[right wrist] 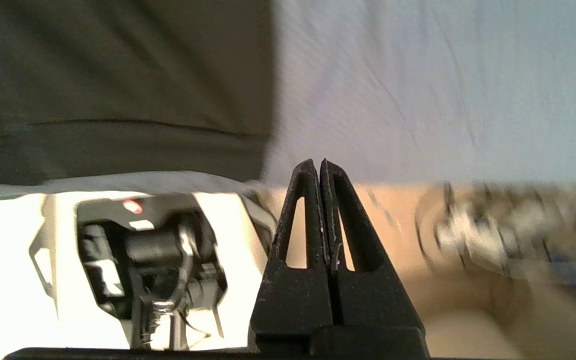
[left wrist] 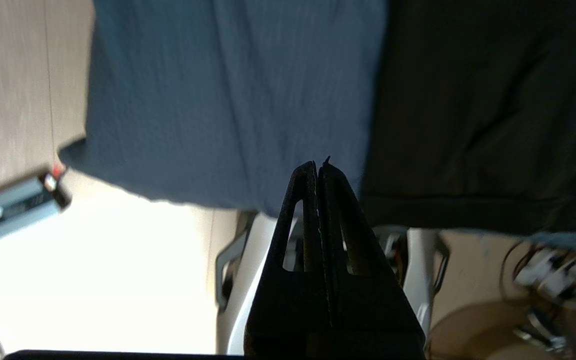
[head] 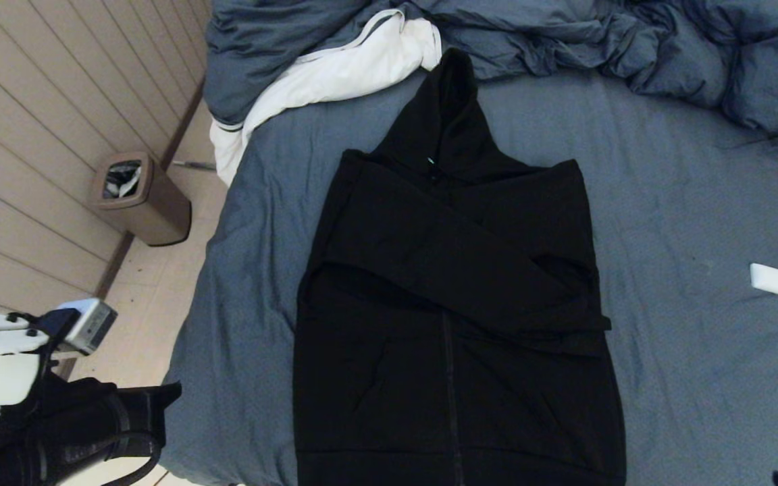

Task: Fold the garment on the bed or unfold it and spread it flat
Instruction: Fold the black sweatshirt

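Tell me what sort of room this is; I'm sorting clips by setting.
Most likely a bedroom: a wide bed with a rumpled duvet at its head, a black garment laid on it, and a small waste bin by the wall.

The head camera looks steeply down from above the near edge of the bed (head: 686,202), taking in the whole hoodie (head: 456,324), the duvet (head: 632,40) at the far end and the floor with a bin (head: 139,199) on the left. Each wrist camera sits low and close behind its closed fingers, the left gripper (left wrist: 319,167) and the right gripper (right wrist: 318,165), facing the bed's near edge. Both share the hoodie's hem and the sheet with the head view.
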### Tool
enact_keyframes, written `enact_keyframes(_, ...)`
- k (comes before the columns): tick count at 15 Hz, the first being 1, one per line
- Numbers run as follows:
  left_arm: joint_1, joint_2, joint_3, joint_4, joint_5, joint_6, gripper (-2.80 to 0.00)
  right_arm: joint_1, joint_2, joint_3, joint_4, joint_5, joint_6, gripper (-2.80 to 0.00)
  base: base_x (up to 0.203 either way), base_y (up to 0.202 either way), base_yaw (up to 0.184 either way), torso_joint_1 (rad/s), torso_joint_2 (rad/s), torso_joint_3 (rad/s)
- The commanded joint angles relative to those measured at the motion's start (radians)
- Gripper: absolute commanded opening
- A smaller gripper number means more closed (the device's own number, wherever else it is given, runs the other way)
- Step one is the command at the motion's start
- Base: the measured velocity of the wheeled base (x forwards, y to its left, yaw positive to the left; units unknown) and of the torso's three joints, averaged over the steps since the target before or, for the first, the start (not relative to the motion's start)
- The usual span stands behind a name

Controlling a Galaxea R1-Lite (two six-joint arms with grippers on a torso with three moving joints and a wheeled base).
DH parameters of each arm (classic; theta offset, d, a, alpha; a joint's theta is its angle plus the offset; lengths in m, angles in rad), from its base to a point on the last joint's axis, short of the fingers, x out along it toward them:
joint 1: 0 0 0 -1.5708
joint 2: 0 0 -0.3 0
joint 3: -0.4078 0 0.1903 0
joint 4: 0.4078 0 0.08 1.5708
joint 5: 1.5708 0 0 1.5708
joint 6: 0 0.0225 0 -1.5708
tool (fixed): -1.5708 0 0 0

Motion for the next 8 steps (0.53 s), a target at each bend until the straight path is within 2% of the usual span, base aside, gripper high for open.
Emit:
enact_keyframes(1,0.0,0.138,0.004,-0.017,-0.003,-0.012,-2.8,-0.052,0.221,0.039,-0.037,-0.007,-0.006,-2.8,0.0,0.0,0.0,0.0,0.0,0.0)
enact_keyframes(5,-0.002,0.226,0.023,-0.075,-0.01,-0.032,-2.8,-0.068,0.425,0.145,-0.182,-0.001,-0.02,-2.8,0.0,0.0,0.0,0.0,0.0,0.0)
enact_keyframes(8,-0.003,0.288,0.026,-0.144,-0.08,-0.028,-2.8,-0.069,0.608,0.244,-0.395,0.024,-0.021,-2.8,0.0,0.0,0.0,0.0,0.0,0.0)
